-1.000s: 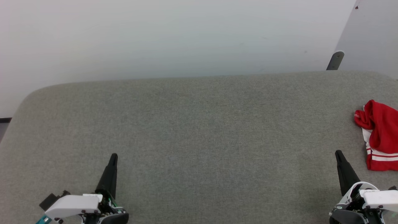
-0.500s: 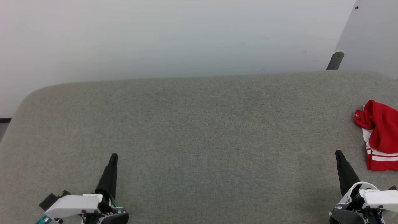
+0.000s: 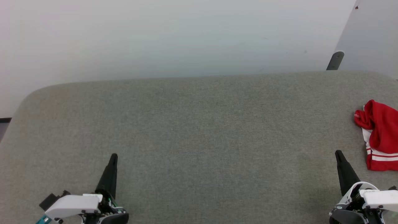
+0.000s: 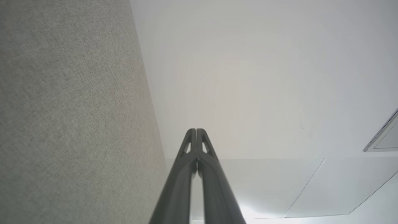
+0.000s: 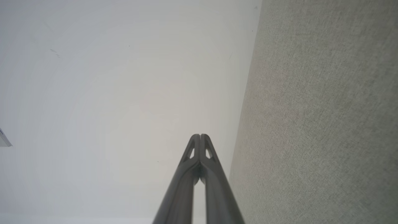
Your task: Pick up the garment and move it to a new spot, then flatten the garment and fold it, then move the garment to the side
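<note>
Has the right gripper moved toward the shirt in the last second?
No. The right gripper holds the same place, its tip just as far left of the garment on the grey surface.

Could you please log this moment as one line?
garment: bunched, far right of grey surface | left gripper: shut, empty | right gripper: shut, empty | pick-up not begun

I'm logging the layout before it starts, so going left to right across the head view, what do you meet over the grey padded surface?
left pincer → right pincer → garment, lying crumpled at the picture's right edge.
</note>
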You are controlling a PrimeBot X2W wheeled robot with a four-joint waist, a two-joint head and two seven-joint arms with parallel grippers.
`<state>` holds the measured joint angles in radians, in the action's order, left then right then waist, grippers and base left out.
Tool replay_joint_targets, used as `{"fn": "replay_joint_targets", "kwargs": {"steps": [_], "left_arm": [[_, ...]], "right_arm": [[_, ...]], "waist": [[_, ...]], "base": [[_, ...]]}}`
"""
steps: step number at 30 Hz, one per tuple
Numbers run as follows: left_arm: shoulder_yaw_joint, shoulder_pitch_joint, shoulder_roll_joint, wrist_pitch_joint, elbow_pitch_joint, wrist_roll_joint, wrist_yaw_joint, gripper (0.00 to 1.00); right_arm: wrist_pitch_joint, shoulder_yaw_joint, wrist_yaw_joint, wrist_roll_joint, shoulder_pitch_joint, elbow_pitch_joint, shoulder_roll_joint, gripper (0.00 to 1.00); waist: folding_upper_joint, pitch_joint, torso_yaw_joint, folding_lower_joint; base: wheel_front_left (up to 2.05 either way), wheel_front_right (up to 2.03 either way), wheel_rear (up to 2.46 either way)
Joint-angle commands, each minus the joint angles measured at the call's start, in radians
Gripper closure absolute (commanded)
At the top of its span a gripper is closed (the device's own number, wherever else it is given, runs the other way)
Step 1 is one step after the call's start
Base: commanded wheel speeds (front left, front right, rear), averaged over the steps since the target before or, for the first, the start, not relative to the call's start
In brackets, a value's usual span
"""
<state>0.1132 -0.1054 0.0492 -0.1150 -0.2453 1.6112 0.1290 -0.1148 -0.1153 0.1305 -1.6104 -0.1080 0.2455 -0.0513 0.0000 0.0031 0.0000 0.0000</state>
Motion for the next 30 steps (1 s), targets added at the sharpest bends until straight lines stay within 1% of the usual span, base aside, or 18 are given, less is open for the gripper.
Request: {"fn": "replay_joint_targets", "kwargs": {"steps": [1, 30], "left_arm": [[0.002, -0.009, -0.001, -0.002, 0.000, 0.004, 0.003, 1.00], [0.002, -0.009, -0.001, -0.002, 0.000, 0.004, 0.003, 1.00]], "right_arm": [[-0.002, 0.001, 0.000, -0.005, -0.003, -0.003, 0.003, 1.00], [-0.002, 0.001, 0.000, -0.005, -0.003, -0.003, 0.003, 1.00]], "waist": [[0.0000, 0.000, 0.000, 0.0000], [0.0000, 0.000, 0.000, 0.0000]], "base": [[0.00, 0.00, 0.00], [0.00, 0.00, 0.00]]}}
